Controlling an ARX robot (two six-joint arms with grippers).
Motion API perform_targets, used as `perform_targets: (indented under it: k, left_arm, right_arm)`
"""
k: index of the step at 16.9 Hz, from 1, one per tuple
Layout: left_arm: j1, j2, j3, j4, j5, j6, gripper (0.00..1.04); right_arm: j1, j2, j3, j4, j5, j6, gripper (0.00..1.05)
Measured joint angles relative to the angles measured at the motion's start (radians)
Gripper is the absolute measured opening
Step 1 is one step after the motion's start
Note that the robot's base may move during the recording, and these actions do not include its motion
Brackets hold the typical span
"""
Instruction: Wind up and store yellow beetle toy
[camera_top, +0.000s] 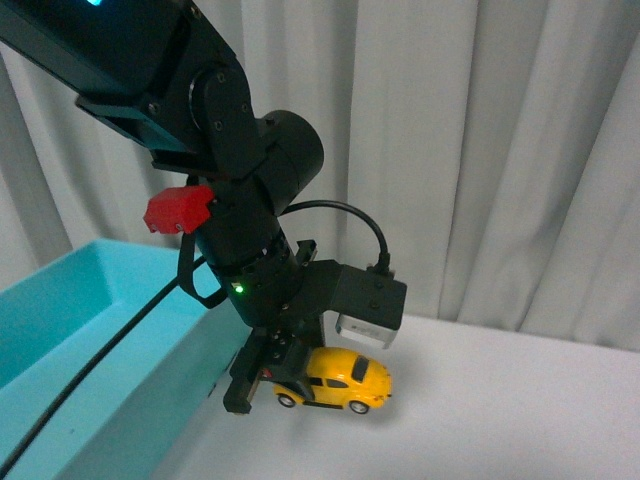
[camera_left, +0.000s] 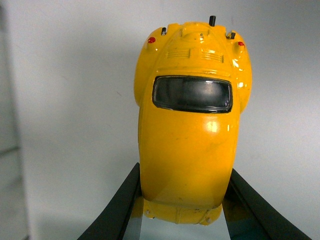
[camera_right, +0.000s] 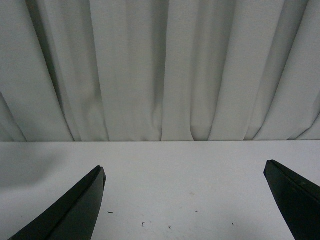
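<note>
The yellow beetle toy (camera_top: 340, 379) is a glossy yellow car with black wheels, low over the white table next to the teal bin. My left gripper (camera_top: 262, 378) is shut on one end of it. In the left wrist view the toy (camera_left: 190, 145) fills the middle, dark window up, with both black fingers (camera_left: 117, 210) pressed against its sides. My right gripper (camera_right: 184, 200) is open and empty above bare white table, facing the curtain; it does not show in the front view.
A teal bin (camera_top: 90, 330) stands at the left, its wall close beside the left gripper. A black cable (camera_top: 90, 375) runs across the bin. White table (camera_top: 500, 410) extends to the right. A pale curtain (camera_top: 480, 150) hangs behind.
</note>
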Motion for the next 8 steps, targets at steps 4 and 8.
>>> perform_targets:
  k: [4, 8]
  left_arm:
    - [0.107, -0.278, -0.108, 0.212, 0.18, -0.198, 0.38]
    - [0.272, -0.42, -0.187, 0.273, 0.127, -0.404, 0.38]
  right_arm:
    - [0.0, 0.0, 0.0, 0.0, 0.0, 0.0, 0.98]
    - [0.0, 0.0, 0.0, 0.0, 0.0, 0.0, 0.98]
